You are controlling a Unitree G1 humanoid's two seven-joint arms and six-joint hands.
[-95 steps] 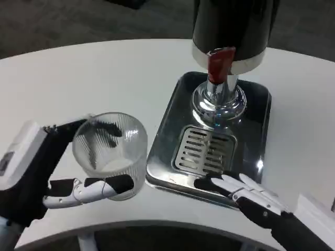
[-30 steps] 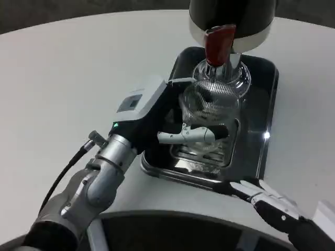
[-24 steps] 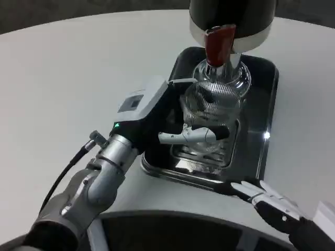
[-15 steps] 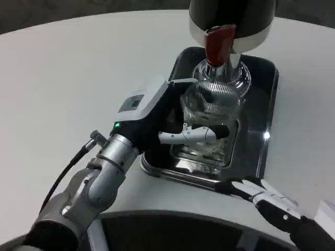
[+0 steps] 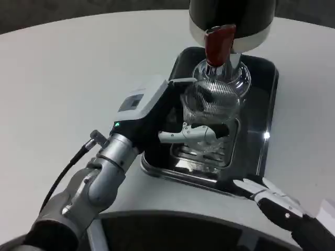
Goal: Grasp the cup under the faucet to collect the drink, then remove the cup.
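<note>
A clear ribbed cup point(image 5: 212, 112) stands over the metal drip tray point(image 5: 261, 141), right below the chrome spout of the black dispenser point(image 5: 230, 18) with its red tap lever point(image 5: 219, 44). My left hand point(image 5: 178, 128) grips the cup from the left, thumb across its front and fingers behind it. My right hand point(image 5: 275, 201) lies at the tray's near right corner, fingers stretched out flat and holding nothing. No liquid is visible in the cup.
The tray's slotted grate point(image 5: 201, 154) sits under the cup. White table point(image 5: 73, 78) stretches wide to the left. The table's near edge curves just below my left forearm point(image 5: 99, 183).
Since 3.2 s ago my left hand carried the cup from the table's left side to under the spout. In the last second it holds still; my right hand hardly moves either.
</note>
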